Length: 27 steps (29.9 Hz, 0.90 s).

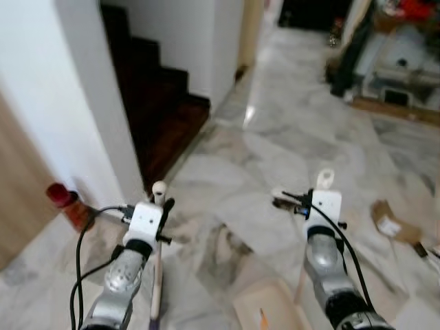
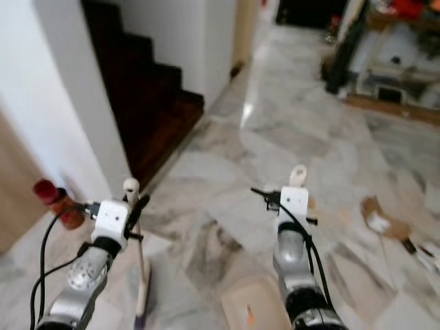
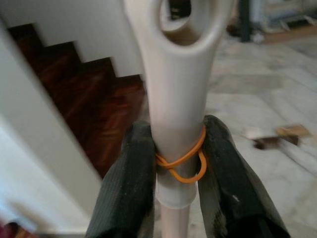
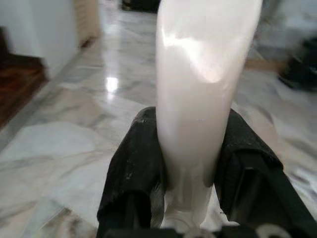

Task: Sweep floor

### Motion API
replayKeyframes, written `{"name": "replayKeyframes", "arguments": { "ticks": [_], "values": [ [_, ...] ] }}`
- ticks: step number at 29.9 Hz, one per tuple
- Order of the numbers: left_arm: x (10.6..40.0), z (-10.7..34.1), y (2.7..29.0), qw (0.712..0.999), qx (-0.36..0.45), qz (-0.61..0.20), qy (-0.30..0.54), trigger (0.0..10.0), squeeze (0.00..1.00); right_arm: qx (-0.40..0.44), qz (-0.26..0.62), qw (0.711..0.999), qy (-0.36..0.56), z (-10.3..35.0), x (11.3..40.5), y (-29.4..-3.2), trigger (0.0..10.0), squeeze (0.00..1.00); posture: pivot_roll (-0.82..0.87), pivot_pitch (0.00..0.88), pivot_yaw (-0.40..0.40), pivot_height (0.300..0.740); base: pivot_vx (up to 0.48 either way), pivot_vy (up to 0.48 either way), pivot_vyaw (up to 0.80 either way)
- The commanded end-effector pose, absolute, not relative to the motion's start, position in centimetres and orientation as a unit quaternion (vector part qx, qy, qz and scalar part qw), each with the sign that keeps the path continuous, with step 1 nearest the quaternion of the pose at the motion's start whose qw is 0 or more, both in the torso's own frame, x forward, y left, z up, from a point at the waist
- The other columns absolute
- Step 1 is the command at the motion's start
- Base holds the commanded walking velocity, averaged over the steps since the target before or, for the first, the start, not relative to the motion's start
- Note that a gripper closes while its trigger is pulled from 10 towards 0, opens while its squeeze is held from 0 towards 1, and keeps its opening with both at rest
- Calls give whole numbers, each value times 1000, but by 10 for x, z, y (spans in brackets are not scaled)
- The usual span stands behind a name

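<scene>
- Left wrist view: left gripper (image 3: 181,163) has both black fingers (image 3: 131,183) pinched on the cream plastic broom handle (image 3: 178,94), just below its hanging-hole end; an orange rubber band (image 3: 183,161) is looped round the handle right at the grip.
- Right wrist view: right gripper (image 4: 190,163) is clamped the same way on a second white plastic handle (image 4: 203,74), fingers pressed against both sides of it.
- No readable brand, label or writing anywhere; views are too soft.
- Left eye view: left handle stands roughly upright, its rounded top poking up just above the gripper and the shaft running down past the silver left arm (image 1: 120,282) toward the floor, lower end cut off by the frame edge.
- Right handle top with its loop sits just above the white right wrist block (image 1: 326,206); a pale shaft continues down beside the right arm.
- A tan flat panel (image 1: 265,306), possibly a dustpan, lies on the grey-veined marble floor (image 1: 227,158) between the two arms; can't confirm what it is.
- Torn brown cardboard scrap (image 1: 392,223) with a white patch lies on the floor to the right of the right gripper, apart from it.
- Dark wooden staircase (image 1: 161,103) ahead-left; red-capped bottle (image 1: 65,203) by the white wall (image 1: 41,89), left of the left gripper.
</scene>
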State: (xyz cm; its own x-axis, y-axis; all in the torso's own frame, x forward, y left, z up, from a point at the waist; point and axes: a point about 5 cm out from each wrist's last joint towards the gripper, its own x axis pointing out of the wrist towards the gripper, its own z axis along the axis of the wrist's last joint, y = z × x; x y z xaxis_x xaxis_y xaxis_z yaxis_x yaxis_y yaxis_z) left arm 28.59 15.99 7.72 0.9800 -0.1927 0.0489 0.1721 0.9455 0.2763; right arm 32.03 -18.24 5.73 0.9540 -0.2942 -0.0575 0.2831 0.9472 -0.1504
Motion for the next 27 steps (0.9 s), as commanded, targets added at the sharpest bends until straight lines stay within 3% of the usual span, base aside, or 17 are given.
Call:
{"name": "replayKeyframes", "arguments": {
  "ticks": [1,4,24,27],
  "values": [
    [288,85,159,983,147,-96,-56,10000,0,-73,-153,985,30,61,322,-186,10000,0,77,0,15,740,0,-382,-800],
    [288,85,159,983,148,-97,-56,10000,0,-73,-154,985,31,61,321,-186,10000,0,77,0,15,740,0,-419,-800],
    [289,85,157,984,140,-97,-58,10000,0,-77,-160,984,31,62,322,-191,10000,0,71,0,13,740,0,0,-800],
    [289,85,158,984,138,-97,-58,10000,0,-71,-153,985,27,62,322,-188,10000,0,71,0,14,740,0,0,0]
  ]
}}
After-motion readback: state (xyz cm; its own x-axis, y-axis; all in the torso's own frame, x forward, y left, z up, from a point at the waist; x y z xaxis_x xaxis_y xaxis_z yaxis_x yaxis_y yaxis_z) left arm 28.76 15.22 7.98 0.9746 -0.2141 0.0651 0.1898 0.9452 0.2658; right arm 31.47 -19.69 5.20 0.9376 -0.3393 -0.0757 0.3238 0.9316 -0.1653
